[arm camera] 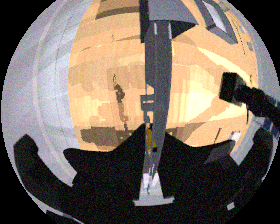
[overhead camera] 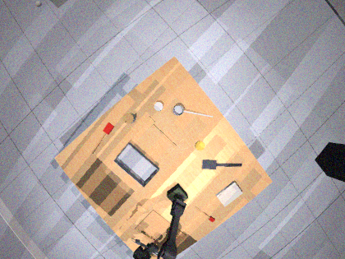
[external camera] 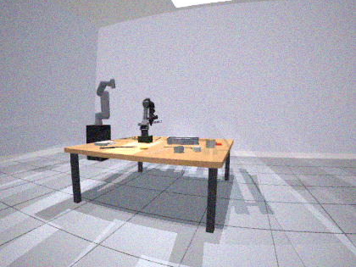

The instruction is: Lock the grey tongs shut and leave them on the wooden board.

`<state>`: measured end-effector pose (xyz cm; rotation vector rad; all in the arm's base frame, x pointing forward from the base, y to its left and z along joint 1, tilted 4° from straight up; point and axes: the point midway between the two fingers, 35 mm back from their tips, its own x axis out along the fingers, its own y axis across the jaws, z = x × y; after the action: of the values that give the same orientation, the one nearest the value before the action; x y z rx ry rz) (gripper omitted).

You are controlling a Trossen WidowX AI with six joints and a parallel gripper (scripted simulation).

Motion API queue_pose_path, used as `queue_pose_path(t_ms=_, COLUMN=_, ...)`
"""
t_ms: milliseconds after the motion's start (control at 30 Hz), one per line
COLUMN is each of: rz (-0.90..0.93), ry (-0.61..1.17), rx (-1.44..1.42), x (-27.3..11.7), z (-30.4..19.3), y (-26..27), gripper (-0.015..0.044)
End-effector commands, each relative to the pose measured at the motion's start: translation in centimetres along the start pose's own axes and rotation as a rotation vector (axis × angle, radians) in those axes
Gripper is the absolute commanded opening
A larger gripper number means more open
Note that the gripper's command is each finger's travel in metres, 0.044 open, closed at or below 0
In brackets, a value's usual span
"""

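Claw: one, narrow, closed on the tongs; claw [overhead camera: 144, 247] [external camera: 155, 118] [arm camera: 146, 126].
Tongs: one grey pair [external camera: 158, 121] [arm camera: 159, 75], held above the table, off the board; whether they are locked, I cannot tell.
Arm: one black arm [overhead camera: 175, 223] [external camera: 147, 109] [arm camera: 255, 97], folded over the table's near side.
Board: one, seen as a thin square outline [overhead camera: 153, 210] beside the arm.
Tin: one dark-rimmed roasting tin [overhead camera: 136, 164] [external camera: 182, 141] [arm camera: 216, 19], with no tongs across it.
White box: one, pale and low [overhead camera: 229, 193] [external camera: 102, 143].
Dark turner: one [overhead camera: 209, 164], beyond the arm.
Red pieces: two, one small [overhead camera: 211, 219], one larger [overhead camera: 108, 128], well apart.
Yellow round: one [overhead camera: 200, 145] [external camera: 144, 147].
Round things: three, being a brownish one [overhead camera: 131, 117], a white one [overhead camera: 158, 105] and a long-handled one [overhead camera: 178, 108].
Table: one [overhead camera: 186, 131] [external camera: 148, 155] [arm camera: 100, 65], four dark legs.
Second arm: one, grey [external camera: 105, 102], on a black pedestal [overhead camera: 332, 161] [external camera: 98, 136].
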<state>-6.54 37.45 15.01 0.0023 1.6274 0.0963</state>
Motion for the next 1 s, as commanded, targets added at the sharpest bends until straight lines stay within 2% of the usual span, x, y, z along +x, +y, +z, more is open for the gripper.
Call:
queue_pose_path(t_ms=0, rz=0.010, ry=-0.001, rx=-0.088, x=-0.3, z=-2.5, y=-0.6, gripper=-0.0150)
queue_pose_path(t_ms=300, rz=0.009, ry=0.006, rx=-0.250, x=-0.3, z=-7.7, y=-2.2, gripper=-0.0150)
queue_pose_path(t_ms=600, rz=0.000, ry=0.018, rx=-0.266, x=-0.2, z=-8.0, y=-2.4, gripper=-0.0150)
queue_pose_path(t_ms=967, rz=-0.160, ry=0.328, rx=-0.316, x=1.7, z=-7.1, y=-3.3, gripper=-0.0150)
